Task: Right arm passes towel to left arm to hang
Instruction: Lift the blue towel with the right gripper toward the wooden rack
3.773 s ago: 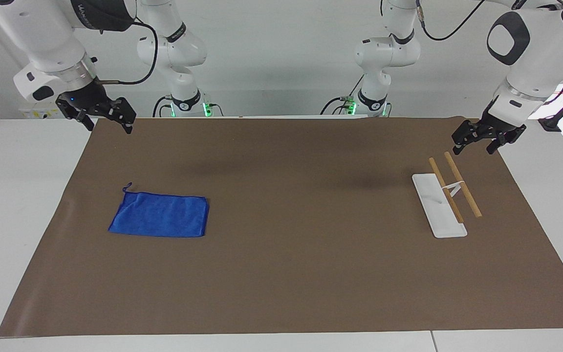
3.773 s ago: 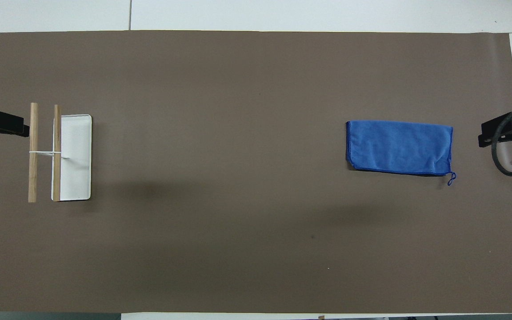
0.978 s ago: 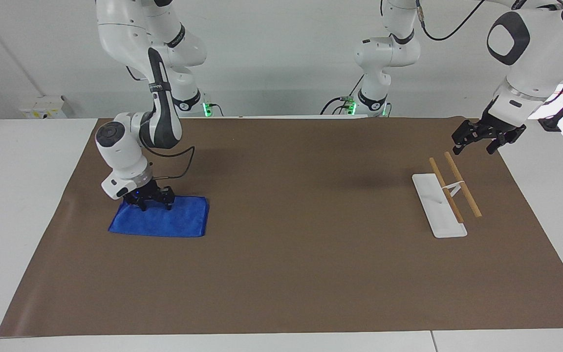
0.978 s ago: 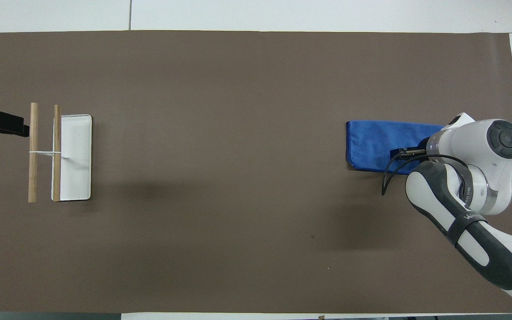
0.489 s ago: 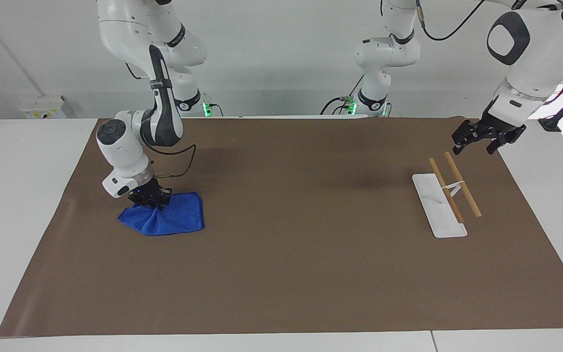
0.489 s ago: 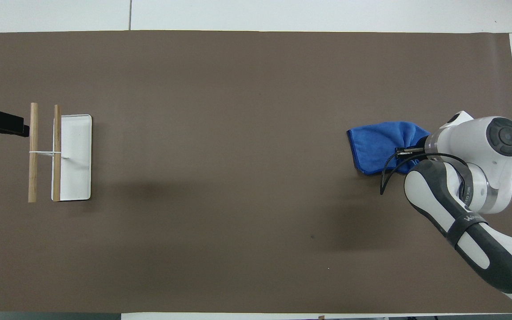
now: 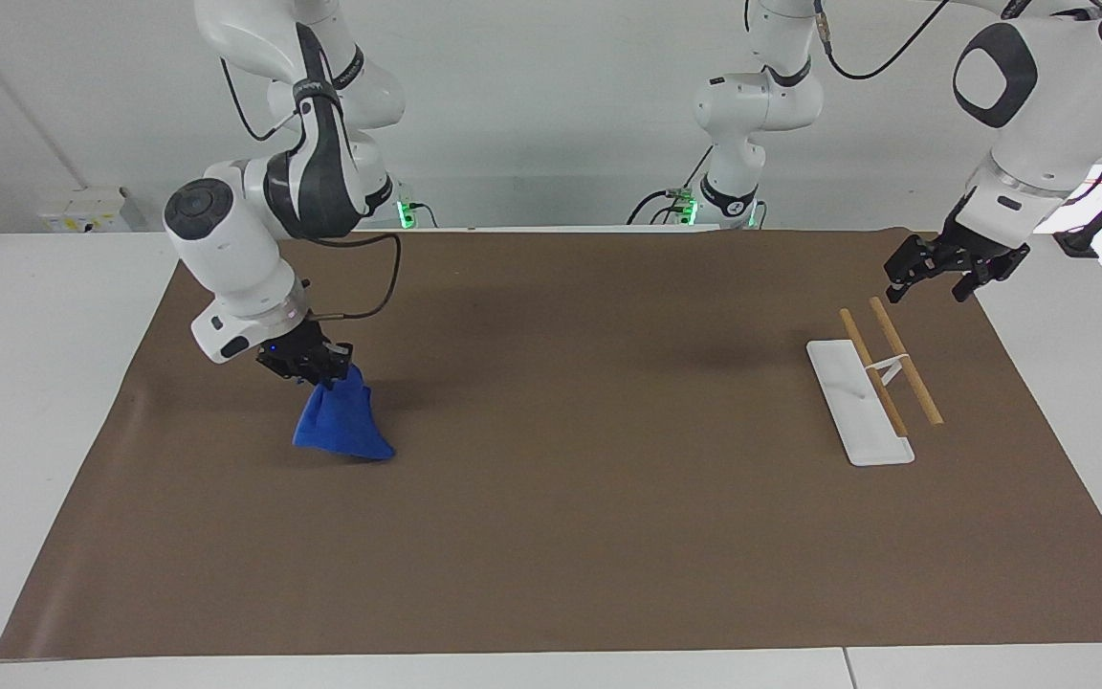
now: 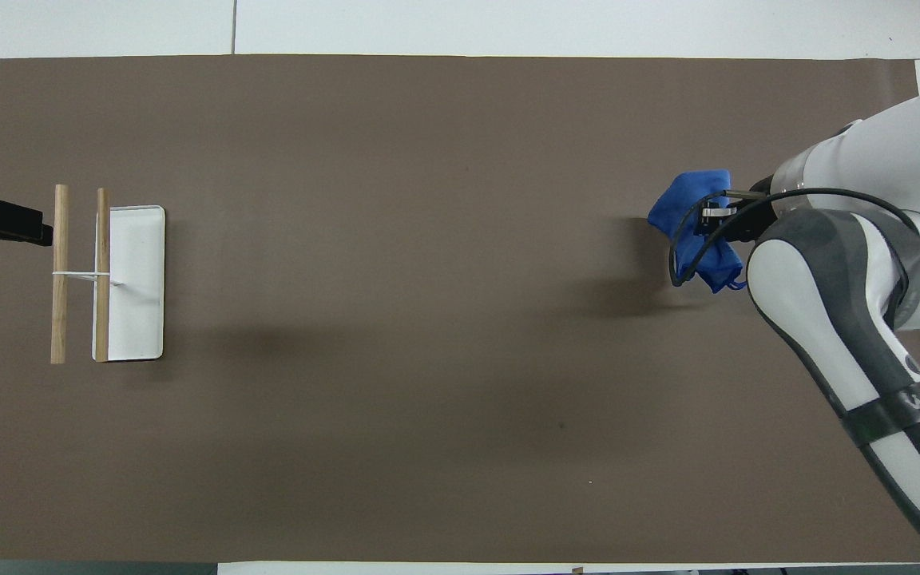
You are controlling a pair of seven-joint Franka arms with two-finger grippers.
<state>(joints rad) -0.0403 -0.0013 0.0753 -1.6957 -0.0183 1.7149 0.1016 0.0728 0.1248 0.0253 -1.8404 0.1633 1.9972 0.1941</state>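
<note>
My right gripper (image 7: 314, 366) is shut on the blue towel (image 7: 343, 422) and holds it up over the brown mat at the right arm's end of the table. The towel hangs bunched below the gripper, its lowest corner at or just above the mat. In the overhead view the towel (image 8: 695, 231) shows beside the right gripper (image 8: 714, 221), partly under the arm. My left gripper (image 7: 939, 267) waits in the air by the mat's edge at the left arm's end, beside the rack; only its tip (image 8: 3, 221) shows in the overhead view.
A towel rack with two wooden bars (image 7: 905, 360) on a white base (image 7: 848, 407) stands at the left arm's end of the mat; it also shows in the overhead view (image 8: 101, 273). The brown mat (image 7: 589, 498) covers most of the table.
My right gripper came down on the flat towel, shut on it and lifted it, so the towel now hangs bunched. The left arm has not moved.
</note>
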